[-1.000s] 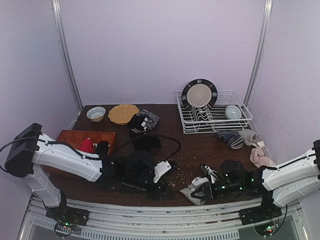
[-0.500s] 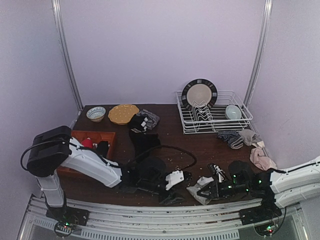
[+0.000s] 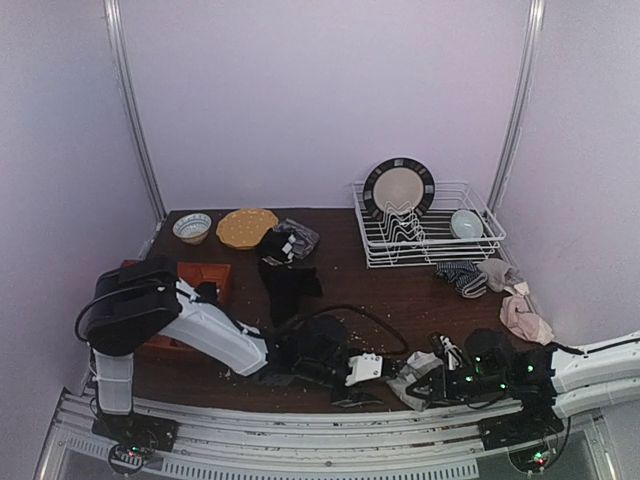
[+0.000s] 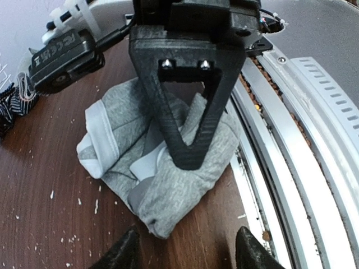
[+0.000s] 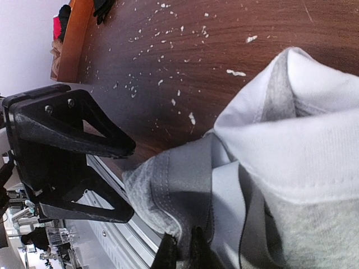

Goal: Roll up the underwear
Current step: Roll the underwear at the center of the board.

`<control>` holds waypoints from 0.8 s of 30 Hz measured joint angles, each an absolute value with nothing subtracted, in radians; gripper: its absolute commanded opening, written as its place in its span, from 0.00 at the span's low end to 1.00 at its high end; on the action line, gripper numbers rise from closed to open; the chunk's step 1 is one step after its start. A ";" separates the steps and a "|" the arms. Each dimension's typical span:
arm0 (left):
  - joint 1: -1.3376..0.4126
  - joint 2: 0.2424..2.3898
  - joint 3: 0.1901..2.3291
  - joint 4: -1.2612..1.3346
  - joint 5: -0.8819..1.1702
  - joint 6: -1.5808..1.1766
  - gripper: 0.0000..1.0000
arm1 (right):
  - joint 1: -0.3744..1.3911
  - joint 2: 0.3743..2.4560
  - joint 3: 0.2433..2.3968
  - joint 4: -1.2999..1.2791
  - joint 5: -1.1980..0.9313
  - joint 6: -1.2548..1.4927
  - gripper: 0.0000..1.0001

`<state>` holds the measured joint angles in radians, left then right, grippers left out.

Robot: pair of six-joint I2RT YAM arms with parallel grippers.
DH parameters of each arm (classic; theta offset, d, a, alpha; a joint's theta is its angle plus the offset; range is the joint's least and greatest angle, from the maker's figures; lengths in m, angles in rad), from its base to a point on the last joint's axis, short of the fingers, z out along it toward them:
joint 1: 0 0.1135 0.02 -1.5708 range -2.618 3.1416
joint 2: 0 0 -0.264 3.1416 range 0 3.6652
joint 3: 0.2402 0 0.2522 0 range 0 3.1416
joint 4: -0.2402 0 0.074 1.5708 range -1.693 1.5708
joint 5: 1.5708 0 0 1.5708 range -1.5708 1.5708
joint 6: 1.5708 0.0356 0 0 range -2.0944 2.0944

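Observation:
The light grey underwear [image 3: 408, 381] lies crumpled at the table's front edge, partly folded over itself [image 4: 162, 179]. My right gripper [image 3: 420, 386] is shut on a fold of it [image 5: 182, 249]; the left wrist view shows its black fingers [image 4: 190, 159] pressed together into the cloth. My left gripper [image 3: 368, 388] faces it from the left, open [image 4: 185, 255], with bare wood between its tips and the cloth's corner just ahead. Black underwear [image 3: 288, 282] lies mid-table, and more [image 3: 274, 246] behind it. A tan-pink garment [image 3: 522, 318] sits at the right edge.
A metal rail [image 4: 291, 129] runs along the front edge right beside the grey cloth. A wire dish rack [image 3: 430, 240] with a plate and a bowl stands back right, a striped sock [image 3: 458, 275] in front of it. A wooden tray [image 3: 190, 275], yellow plate [image 3: 246, 228] and bowl [image 3: 191, 227] stand left. Crumbs dot the wood.
My left arm has swung right along the front edge until its gripper faces the grey underwear. The right gripper has drawn the cloth slightly right.

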<state>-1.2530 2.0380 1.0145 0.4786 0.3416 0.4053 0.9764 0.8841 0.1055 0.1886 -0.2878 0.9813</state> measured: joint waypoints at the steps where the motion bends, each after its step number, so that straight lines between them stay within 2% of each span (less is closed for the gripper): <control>1: -1.251 2.045 1.025 0.478 0.350 0.422 0.55 | 0.976 0.872 0.103 0.179 -0.287 0.983 0.00; 8: -1.238 2.111 1.127 0.467 0.406 0.551 0.55 | 0.976 0.822 0.092 0.139 -0.279 0.992 0.00; 16: -1.231 2.194 1.254 0.357 0.471 0.656 0.48 | 0.976 0.804 0.092 0.106 -0.276 0.990 0.00; 20: -1.231 2.217 1.296 0.302 0.495 0.686 0.34 | 0.976 0.805 0.093 0.102 -0.276 0.976 0.00; 24: -1.228 2.226 1.320 0.270 0.512 0.698 0.12 | 0.976 0.832 0.112 0.088 -0.281 0.956 0.03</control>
<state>-1.2282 2.2257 1.3205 0.2695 0.5117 0.6979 0.9760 0.8322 0.1116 0.0879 -0.2813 0.9558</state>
